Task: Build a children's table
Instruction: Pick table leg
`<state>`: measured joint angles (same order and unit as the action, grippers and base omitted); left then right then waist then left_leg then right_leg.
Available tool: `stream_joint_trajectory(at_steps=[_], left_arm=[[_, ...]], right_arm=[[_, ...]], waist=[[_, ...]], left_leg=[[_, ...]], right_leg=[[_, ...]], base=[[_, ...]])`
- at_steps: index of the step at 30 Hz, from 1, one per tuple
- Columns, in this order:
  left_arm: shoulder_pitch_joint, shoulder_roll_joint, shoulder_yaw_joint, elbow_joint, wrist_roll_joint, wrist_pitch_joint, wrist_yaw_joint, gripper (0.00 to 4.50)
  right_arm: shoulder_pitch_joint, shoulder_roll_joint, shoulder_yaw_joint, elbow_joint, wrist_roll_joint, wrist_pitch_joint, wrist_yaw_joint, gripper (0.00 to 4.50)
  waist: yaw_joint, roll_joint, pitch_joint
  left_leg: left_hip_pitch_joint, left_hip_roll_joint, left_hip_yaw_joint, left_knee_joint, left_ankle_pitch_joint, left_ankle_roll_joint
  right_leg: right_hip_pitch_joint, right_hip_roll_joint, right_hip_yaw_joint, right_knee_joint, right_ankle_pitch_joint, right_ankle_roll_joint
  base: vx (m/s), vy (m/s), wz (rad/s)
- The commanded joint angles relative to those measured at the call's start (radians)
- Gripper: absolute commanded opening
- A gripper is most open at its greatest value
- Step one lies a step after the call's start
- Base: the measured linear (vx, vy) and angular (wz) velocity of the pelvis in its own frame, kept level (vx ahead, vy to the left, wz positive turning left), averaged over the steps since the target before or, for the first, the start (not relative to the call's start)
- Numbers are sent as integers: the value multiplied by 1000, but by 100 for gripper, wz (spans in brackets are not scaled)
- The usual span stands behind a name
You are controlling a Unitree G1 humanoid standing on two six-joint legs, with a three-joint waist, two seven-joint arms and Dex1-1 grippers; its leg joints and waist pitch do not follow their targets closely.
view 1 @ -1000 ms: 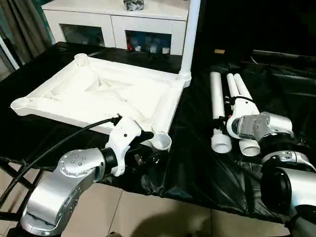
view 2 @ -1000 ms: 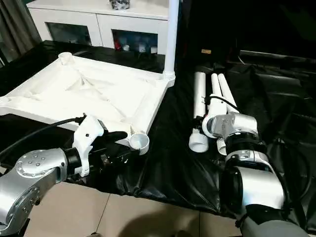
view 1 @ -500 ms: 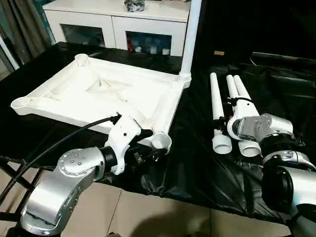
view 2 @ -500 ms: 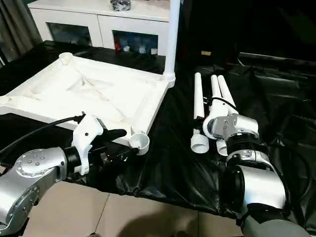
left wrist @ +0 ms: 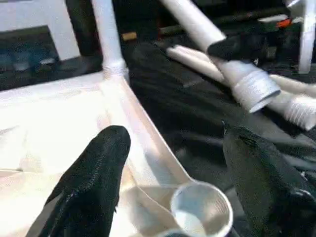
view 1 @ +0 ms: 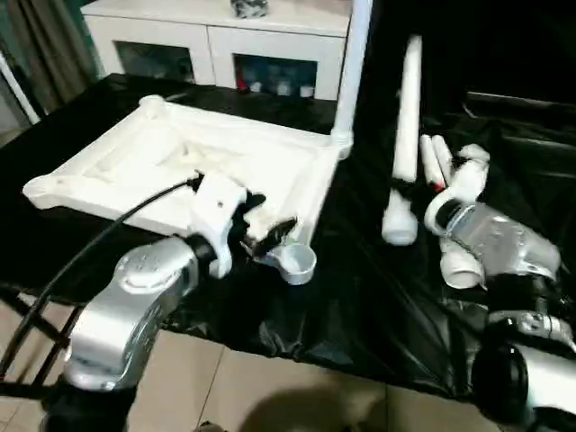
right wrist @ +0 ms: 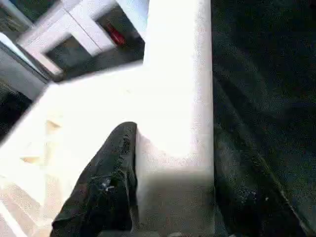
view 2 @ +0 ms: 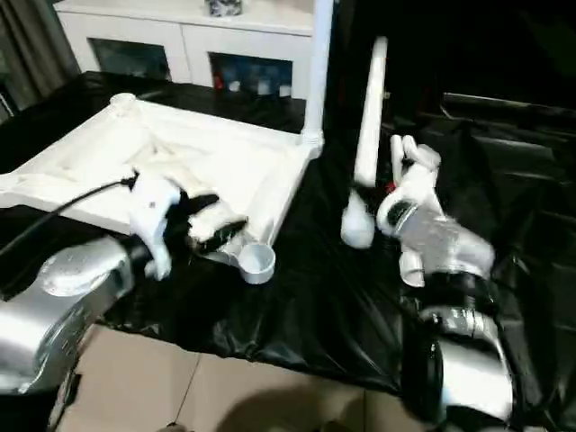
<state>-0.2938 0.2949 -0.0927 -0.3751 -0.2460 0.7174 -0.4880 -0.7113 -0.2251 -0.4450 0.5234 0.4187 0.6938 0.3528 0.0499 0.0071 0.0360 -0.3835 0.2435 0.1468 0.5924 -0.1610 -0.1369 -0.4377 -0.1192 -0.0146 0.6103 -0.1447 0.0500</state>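
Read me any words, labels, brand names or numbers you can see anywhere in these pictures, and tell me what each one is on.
No text can be read.
Small tan tag on the dark backdrop: too blurred to read.
Items behind the cabinet glass: too blurred to read.
Table top and lifted leg: plain white, no marks.

Right gripper (view 1: 416, 173), closed on leg (view 1: 403, 135), now raised off black table (view 1: 360, 297); leg lifted clear of two remaining legs (view 1: 450, 220), tilted, flared end down. Left gripper (view 1: 263, 225) shifted from below near-edge corner socket (view 1: 292, 261) to above it, fingers spread, holding nothing.
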Motion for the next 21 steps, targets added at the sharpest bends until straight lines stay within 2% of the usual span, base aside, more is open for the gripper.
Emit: stream_joint_trajectory(at_steps=[1, 2, 4, 5, 6, 7, 8, 10, 11, 12, 13, 14, 15, 17, 18, 21], left_arm=[[-59, -56, 39, 41, -32, -8, 42, 343], [-59, -56, 39, 41, -32, -8, 42, 343], [-120, -128, 77, 75, -90, 15, 69, 343], [-123, -131, 79, 77, -93, 17, 70, 343], [-158, -172, 102, 90, -133, 29, 80, 343], [-158, -172, 102, 90, -133, 29, 80, 343], [-201, -221, 135, 108, -190, 51, 93, 343], [-258, -284, 186, 132, -281, 83, 107, 343], [-258, -284, 186, 132, -281, 83, 107, 343], [-279, -305, 206, 142, -318, 95, 112, 343], [-314, -342, 233, 152, -403, 135, 100, 343], [-314, -342, 233, 153, -404, 136, 100, 343], [-327, -358, 236, 155, -441, 164, 86, 343], [-331, -363, 234, 156, -449, 174, 83, 343], [-337, -374, 235, 161, -464, 189, 84, 343], [-347, -386, 240, 171, -481, 205, 90, 343]], right_arm=[[53, 15, -37, -171, 127, 9, 99, 186], [53, 15, -37, -171, 127, 9, 99, 186], [113, 32, -73, -323, 261, 61, 187, 186], [116, 32, -74, -330, 267, 64, 191, 186], [139, 36, -86, -391, 330, 97, 233, 186], [139, 36, -86, -391, 330, 97, 233, 186], [169, 40, -85, -461, 393, 124, 270, 186], [201, 44, -75, -541, 468, 160, 313, 186], [201, 44, -75, -541, 468, 160, 313, 186], [212, 46, -68, -569, 493, 172, 325, 186], [234, 41, -39, -618, 536, 204, 354, 186], [234, 41, -38, -619, 537, 205, 355, 186], [251, 39, -13, -649, 558, 224, 369, 186], [257, 39, -4, -661, 566, 232, 373, 186], [266, 37, 10, -677, 575, 248, 377, 186], [277, 34, 36, -691, 579, 262, 387, 186]], waist=[[5, 2, -70], [9, 3, -69], [16, 0, -71], [14, -1, -69], [19, -1, -69], [23, -5, -69], [20, -8, -67], [24, -8, -67], [27, -10, -66], [23, -12, -64], [25, -12, -64], [24, -10, -64], [23, -12, -63], [20, -14, -63], [21, -17, -62], [22, -14, -61]], left_leg=[[8, -55, 47, -60, -262, 14], [12, -57, 49, -60, -267, 19], [8, -55, 46, -61, -249, 24], [6, -54, 45, -64, -252, 24], [8, -55, 46, -62, -257, 26], [6, -56, 46, -63, -254, 25], [3, -57, 48, -63, -253, 24], [2, -56, 46, -63, -256, 26], [-1, -58, 45, -64, -255, 23], [-5, -58, 44, -66, -257, 22], [-3, -61, 46, -63, -259, 15], [0, -61, 48, -62, -263, 13], [-5, -62, 46, -64, -258, 14], [-8, -62, 44, -65, -256, 12], [-6, -61, 45, -65, -262, 12], [-5, -60, 43, -67, -276, 9]], right_leg=[[57, 43, -22, -67, -237, -176], [56, 45, -21, -71, -235, -172], [60, 42, -21, -66, -211, -179], [61, 42, -21, -67, -215, -180], [59, 42, -21, -70, -229, -177], [61, 41, -21, -70, -243, -175], [61, 41, -20, -73, -253, -170], [62, 39, -21, -76, -274, -162], [62, 39, -23, -78, -302, -152], [63, 39, -24, -81, -319, -144], [60, 38, -24, -84, -351, -133], [58, 38, -23, -86, -359, -131], [60, 38, -24, -87, -367, -125], [60, 38, -26, -91, -388, -110], [56, 39, -26, -95, -411, -98], [54, 38, -27, -101, -449, -80]], base=[[0, 0, 0], [0, 0, 0], [0, 0, 0], [0, 0, 0], [0, 0, 0], [0, 0, 0], [0, 0, 0], [0, 0, 0], [0, 0, 0], [0, 0, 0], [0, 0, 0], [0, 0, 0], [0, 0, 0], [0, 0, 0], [0, 0, 0], [0, 0, 0]])
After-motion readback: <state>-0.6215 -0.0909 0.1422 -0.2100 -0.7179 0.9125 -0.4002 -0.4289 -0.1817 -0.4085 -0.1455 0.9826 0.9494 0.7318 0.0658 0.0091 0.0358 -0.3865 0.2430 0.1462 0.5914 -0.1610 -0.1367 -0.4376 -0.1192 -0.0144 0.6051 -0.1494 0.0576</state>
